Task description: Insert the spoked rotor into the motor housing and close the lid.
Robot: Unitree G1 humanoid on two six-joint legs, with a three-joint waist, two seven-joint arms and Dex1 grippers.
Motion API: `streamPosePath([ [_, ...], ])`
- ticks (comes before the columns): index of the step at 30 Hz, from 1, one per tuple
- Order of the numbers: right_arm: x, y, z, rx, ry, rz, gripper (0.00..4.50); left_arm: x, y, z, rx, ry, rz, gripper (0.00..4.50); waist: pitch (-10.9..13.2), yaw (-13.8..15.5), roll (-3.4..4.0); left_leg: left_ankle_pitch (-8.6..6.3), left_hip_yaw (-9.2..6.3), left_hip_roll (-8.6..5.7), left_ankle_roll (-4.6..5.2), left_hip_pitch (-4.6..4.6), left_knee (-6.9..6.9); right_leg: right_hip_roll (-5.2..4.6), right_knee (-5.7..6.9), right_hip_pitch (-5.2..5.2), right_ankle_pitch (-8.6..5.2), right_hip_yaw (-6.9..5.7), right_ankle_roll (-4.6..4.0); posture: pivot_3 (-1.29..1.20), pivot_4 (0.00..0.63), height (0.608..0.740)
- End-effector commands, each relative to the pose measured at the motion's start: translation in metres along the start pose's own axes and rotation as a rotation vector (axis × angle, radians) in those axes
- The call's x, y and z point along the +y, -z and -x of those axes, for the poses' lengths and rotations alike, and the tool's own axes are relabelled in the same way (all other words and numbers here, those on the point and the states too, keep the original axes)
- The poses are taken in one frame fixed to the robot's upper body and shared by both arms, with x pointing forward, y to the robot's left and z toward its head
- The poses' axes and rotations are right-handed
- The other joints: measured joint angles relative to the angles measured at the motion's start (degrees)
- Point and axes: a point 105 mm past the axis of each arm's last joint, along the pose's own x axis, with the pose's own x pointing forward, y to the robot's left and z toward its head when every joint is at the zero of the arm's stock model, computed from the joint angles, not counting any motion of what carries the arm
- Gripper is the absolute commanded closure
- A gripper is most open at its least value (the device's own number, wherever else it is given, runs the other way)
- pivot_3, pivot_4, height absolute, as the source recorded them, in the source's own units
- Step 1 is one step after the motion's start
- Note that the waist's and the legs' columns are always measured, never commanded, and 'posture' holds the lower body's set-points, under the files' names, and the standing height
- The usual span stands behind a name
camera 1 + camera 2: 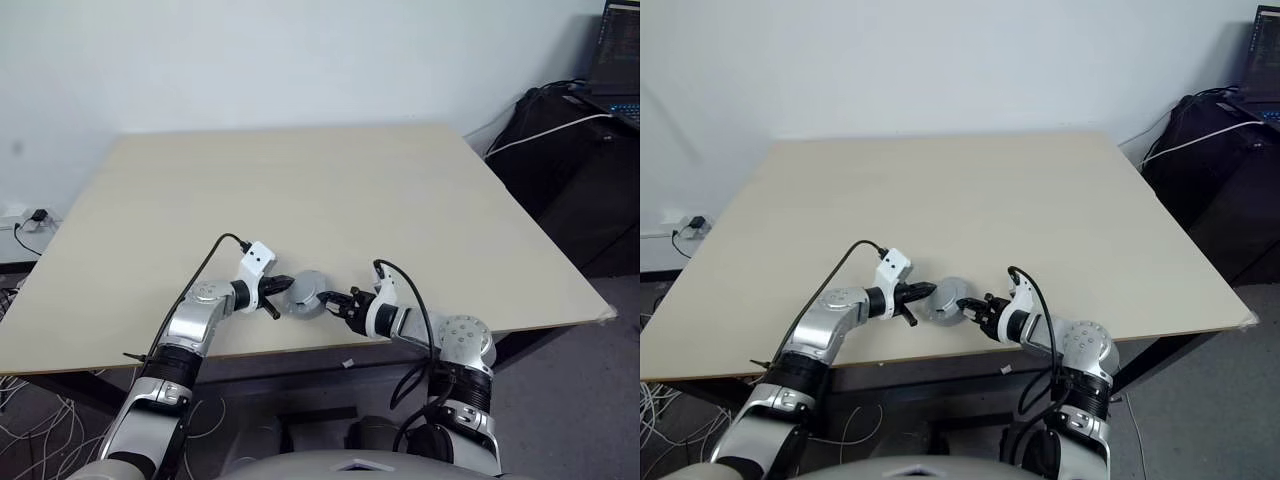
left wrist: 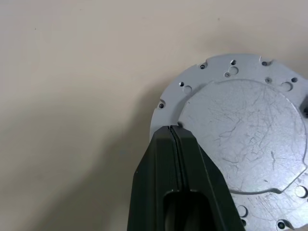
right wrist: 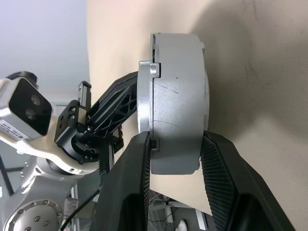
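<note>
Bench (image 1: 330, 180): wide pale top, bare over most of its surface, with all the action near the front edge. Plenty of open room behind and to both sides of the work; the near edge sat close in front of it, so any slip toward the robot risked a drop off the bench.

Motor housing (image 1: 306, 294): a grey metal puck, held between the two hands just above or at the bench surface near the front edge. In the right wrist view it appeared edge-on, with the lid (image 3: 147, 96) seated flush against one face, a thin seam between them. The left wrist view showed the flat, scratched round face with small holes around its rim. The spoked rotor was not visible; judged to be already inside, though that could not be confirmed.

Right hand (image 1: 343, 300): grasping the motor housing across its thickness, one finger on each flat side.

Left hand (image 1: 281, 287): fingers clenched together, empty, the tip pressed against the stepped rim of the flat face.

Step in hand, as judged: seating the lid fully. To do it well, the right hand should keep its clamp square and steady while the left pushes straight along the puck's axis, not off-centre, so that the seam closes evenly all round. Any tilt would probably jam the lid.
</note>
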Motion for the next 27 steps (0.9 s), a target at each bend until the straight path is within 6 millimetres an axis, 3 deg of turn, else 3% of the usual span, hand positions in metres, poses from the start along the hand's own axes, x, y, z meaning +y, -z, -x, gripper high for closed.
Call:
streamPosePath([
  [1, 0.028, 0.005, -0.009, -0.020, -0.130, -0.003, 3.28, -0.018, -0.025, -0.004, -0.124, 0.057, 0.018, 4.50, 0.0, 0.0, -0.01, 0.00, 0.00, 0.00, 0.00, 0.00, -0.02, 0.00, 0.00, -0.01, 0.00, 0.00, 0.00, 0.00, 0.000, 0.740],
  [9, 0.023, 0.007, -0.009, -0.019, -0.120, -0.010, 3.28, -0.010, -0.050, 0.011, -0.302, -0.027, 0.107, 4.50, 0.2, 0.0, -0.05, 0.00, 0.01, -0.02, 0.00, -0.04, -0.04, -0.02, -0.02, -0.03, 0.00, 0.02, 0.00, 0.00, 0.000, 0.740],
  [16, 0.022, 0.008, -0.009, -0.021, -0.118, -0.019, 3.28, -0.002, -0.069, 0.034, -0.514, -0.086, 0.373, 4.50, 0.2, -0.1, -0.08, 0.17, 0.02, 0.02, 0.27, -0.04, -0.10, 0.09, 0.02, 0.01, -0.02, 0.01, -0.03, 0.00, 0.000, 0.740],
  [22, 0.027, 0.006, -0.009, -0.041, -0.151, -0.027, 3.28, -0.015, -0.046, 0.050, -0.584, -0.045, 0.703, 4.50, 0.4, -0.2, -0.22, 0.17, 0.08, -0.04, 0.30, -0.03, -0.09, 0.14, -0.02, 0.04, -0.06, -0.11, 0.07, 0.00, 0.000, 0.740],
  [25, 0.031, 0.001, -0.009, -0.058, -0.170, -0.022, 3.28, -0.025, -0.031, 0.057, -0.582, -0.005, 0.814, 3.90, 0.4, -0.3, -0.24, 0.17, 0.08, -0.04, 0.30, -0.02, -0.09, 0.35, 0.00, 0.03, -0.07, -0.13, 0.08, 0.00, 0.000, 0.740],
  [27, 0.034, -0.002, -0.009, -0.068, -0.178, -0.018, 3.28, -0.028, -0.024, 0.062, -0.604, 0.001, 0.884, 3.27, 0.5, -0.3, -0.25, 0.17, 0.08, -0.04, 0.30, 0.01, -0.09, 0.36, 0.00, 0.01, -0.08, -0.14, 0.08, 0.00, 0.000, 0.740],
])
